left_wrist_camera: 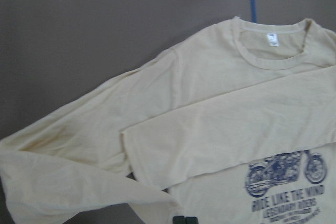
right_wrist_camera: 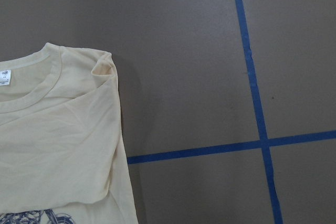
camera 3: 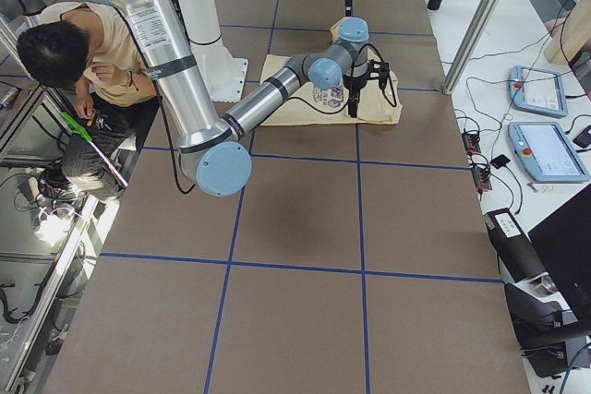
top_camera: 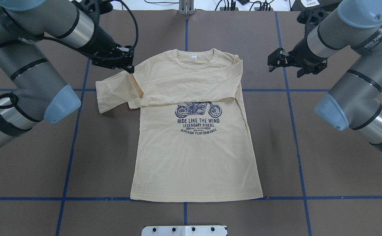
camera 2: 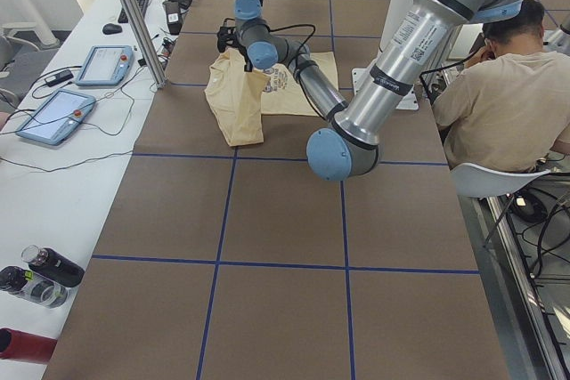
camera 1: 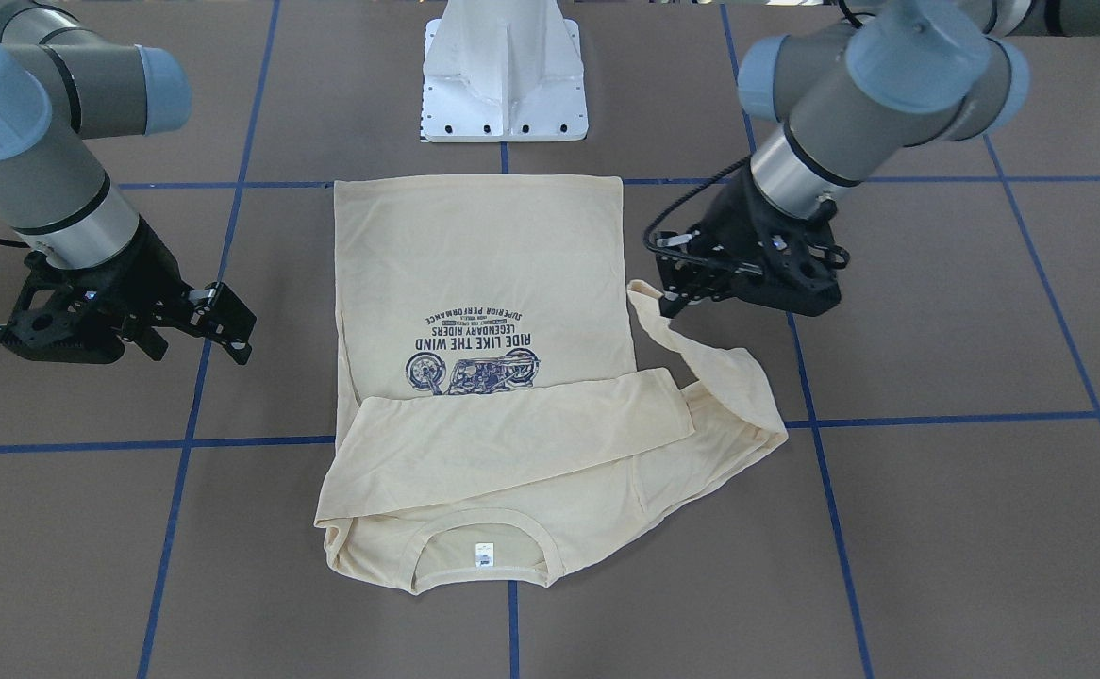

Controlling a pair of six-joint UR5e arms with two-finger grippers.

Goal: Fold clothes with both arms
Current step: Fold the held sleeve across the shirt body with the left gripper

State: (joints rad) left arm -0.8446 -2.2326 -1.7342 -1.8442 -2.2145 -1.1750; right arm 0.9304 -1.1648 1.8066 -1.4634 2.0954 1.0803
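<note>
The cream-yellow shirt (top_camera: pixel 194 157) lies face up on the table, with its navy motorcycle print (top_camera: pixel 198 111) showing and its neck label (top_camera: pixel 194 57) at the far end. One sleeve (top_camera: pixel 191 93) lies folded across the chest. My left gripper (top_camera: pixel 129 67) is shut on the cuff of the other sleeve (top_camera: pixel 112 93), which it holds lifted and doubled back beside the shoulder. This also shows in the front view (camera 1: pixel 668 300) and the left wrist view (left_wrist_camera: pixel 184 220). My right gripper (top_camera: pixel 271 63) is open and empty. It hovers off the shirt's other shoulder (camera 1: pixel 246 341).
The white pedestal base (camera 1: pixel 505 75) stands at the shirt's hem end. Blue tape lines (top_camera: pixel 296 137) cross the brown table. A seated person (camera 2: pixel 503 95) is beside the table. Teach pendants (camera 2: pixel 53 113) and bottles (camera 2: pixel 40 273) lie on the side bench.
</note>
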